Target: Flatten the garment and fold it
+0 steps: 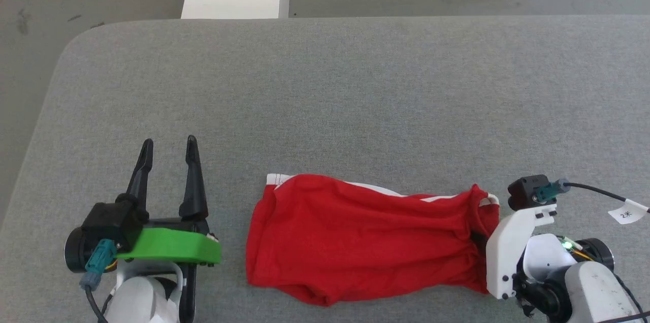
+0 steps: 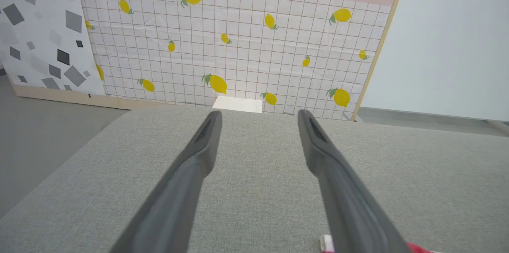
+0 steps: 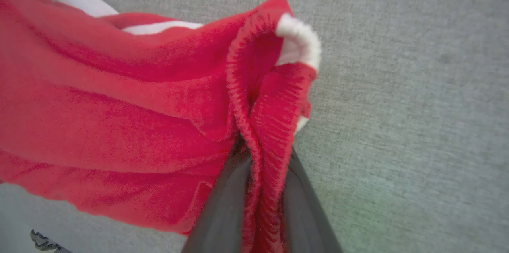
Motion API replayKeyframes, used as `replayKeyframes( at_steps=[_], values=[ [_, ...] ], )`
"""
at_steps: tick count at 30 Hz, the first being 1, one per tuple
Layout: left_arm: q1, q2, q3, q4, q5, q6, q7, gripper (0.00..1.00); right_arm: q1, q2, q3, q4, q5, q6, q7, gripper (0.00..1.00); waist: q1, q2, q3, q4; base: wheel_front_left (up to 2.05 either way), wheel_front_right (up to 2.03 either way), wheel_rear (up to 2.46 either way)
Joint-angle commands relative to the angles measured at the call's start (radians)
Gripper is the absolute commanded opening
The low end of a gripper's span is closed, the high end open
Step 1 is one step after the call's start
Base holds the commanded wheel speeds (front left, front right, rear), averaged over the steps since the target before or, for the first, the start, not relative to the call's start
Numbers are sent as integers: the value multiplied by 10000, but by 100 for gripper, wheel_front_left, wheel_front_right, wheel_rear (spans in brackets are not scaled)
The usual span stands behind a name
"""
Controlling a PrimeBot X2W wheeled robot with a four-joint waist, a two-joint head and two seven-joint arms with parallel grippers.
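One garment (image 1: 355,241) end inside right hand (image 3: 265,153)

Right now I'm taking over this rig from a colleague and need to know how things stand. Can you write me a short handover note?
Left gripper: open, holding nothing, just left of the shorts, not touching them.
Right gripper: shut on the gathered elastic edge at the shorts' right end.
Shorts: on the grey table near its front edge, wrinkled and bunched.
Done: one end gripped.
Left: spread flat, then fold.
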Motion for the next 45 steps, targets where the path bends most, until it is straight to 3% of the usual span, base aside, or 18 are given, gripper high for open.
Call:
replayKeyframes(
  at_steps=[1,3,13,19,24,27,32,36,45],
  values=[
    [124,-88,114,12,175,-108,-44,100,15,-10,60,252,71,-13,-89,0,0,115,-8,-4,0,0,0],
    [157,-190,249,-21,285,-213,-44,100,-97,-125,-27,268,143,-13,-198,0,0,115,-12,-22,0,0,0],
    [162,-566,662,-37,762,-732,-45,100,-800,-2310,-1650,1302,254,-13,-78,0,0,115,30,-95,0,0,0],
    [223,-656,756,198,836,-894,-45,100,-1108,-2775,-2598,2189,-323,-13,61,0,0,115,-37,-180,0,0,0],
    [400,-715,869,400,861,-983,-45,100,-1066,-3140,-1779,1234,-466,-13,157,0,0,115,-397,-294,0,0,0],
    [574,-737,877,421,887,-1008,-45,100,-645,-3422,-1074,-359,-45,-13,767,0,0,115,-579,-387,0,0,0],
    [646,-757,853,436,852,-1021,-45,100,-78,-3198,-615,-2258,743,-13,1700,0,0,115,-617,-410,0,0,0],
    [639,-767,778,454,815,-1036,-45,100,67,-2705,-189,-2979,1077,-13,1867,0,0,115,-564,-336,0,0,0],
    [575,-775,715,486,735,-1050,-45,100,-394,-1156,990,-2208,1285,-13,1212,0,0,115,-324,16,0,0,0]
  ],
)
